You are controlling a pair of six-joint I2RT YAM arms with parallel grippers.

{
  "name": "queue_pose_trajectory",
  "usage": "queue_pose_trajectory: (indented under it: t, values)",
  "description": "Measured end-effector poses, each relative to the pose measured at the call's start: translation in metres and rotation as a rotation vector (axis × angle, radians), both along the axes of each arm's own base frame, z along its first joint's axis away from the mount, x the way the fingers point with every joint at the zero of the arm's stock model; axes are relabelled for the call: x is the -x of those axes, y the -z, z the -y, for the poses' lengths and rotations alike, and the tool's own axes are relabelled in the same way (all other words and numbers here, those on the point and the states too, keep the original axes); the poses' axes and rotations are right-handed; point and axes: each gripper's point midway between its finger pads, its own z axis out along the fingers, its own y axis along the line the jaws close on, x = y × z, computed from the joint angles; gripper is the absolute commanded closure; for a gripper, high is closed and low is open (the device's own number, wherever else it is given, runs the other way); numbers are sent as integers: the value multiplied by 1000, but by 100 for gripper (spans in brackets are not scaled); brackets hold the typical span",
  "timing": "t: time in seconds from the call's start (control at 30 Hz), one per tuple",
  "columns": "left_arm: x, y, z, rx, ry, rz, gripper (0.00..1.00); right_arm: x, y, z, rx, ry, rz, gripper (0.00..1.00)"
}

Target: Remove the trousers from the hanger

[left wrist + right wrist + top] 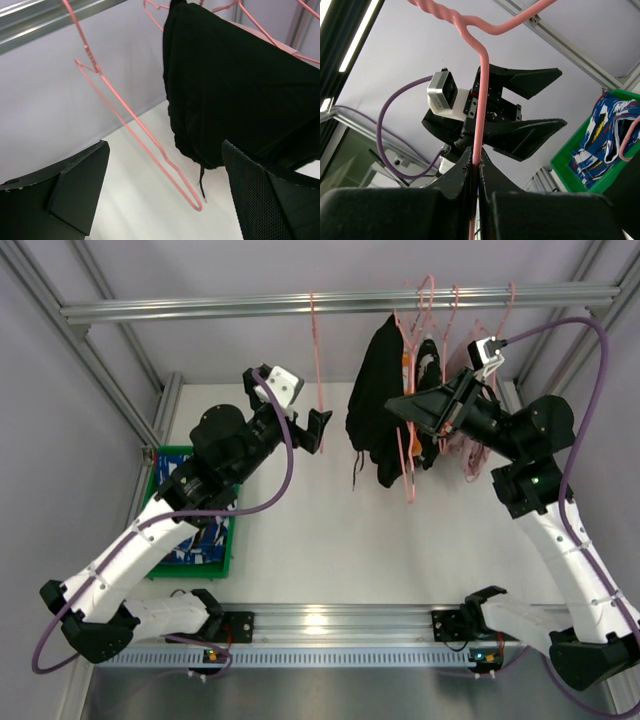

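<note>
A: Trousers, where?
B: Black pair (378, 400) hanging under rail (200, 308); blue printed pair (605, 135) in green bin (160, 455).
A: Grippers?
B: Left gripper (318, 430) spread wide, right gripper (476, 162) pinching pink hanger (481, 90).

Each arm is built from white, rounded link shells joined by black joint housings. The left arm (150, 540) and the right arm (565, 540) each end at the bottom in a black base block (215, 620). A purple cable (290, 455) runs in loops along each arm to a white-and-grey camera module (283, 387) at the wrist. The left gripper (165, 165) has broad, flat, black wedge-shaped fingers (265, 200); one inner face carries a fine mesh texture. A small green light (535, 481) shows on a black joint of the right arm.
</note>
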Motion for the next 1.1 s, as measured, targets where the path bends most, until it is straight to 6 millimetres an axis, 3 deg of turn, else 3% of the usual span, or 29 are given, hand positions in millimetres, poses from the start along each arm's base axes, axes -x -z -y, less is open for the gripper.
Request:
queue_pose_trajectory:
  t: [0.23, 0.5, 0.7, 0.83, 1.0, 1.1]
  values:
    - [-7, -8, -14, 28, -72, 12, 1, -2, -10, -4, -26, -12, -34, 100]
    - [-18, -23, -36, 68, -155, 26, 1, -16, -32, -24, -48, -50, -95, 100]
    - [-18, -33, -46, 88, -189, 45, 1, -13, -29, -26, -32, -43, -132, 100]
    - [-18, -35, -48, 93, -196, 50, 1, -15, -4, -25, -4, -21, -159, 100]
    - [-19, -36, -52, 94, -207, 52, 1, -28, 55, -33, 59, -17, -274, 100]
    - [-19, -38, -57, 99, -220, 57, 1, -27, 83, -43, 93, -45, -331, 100]
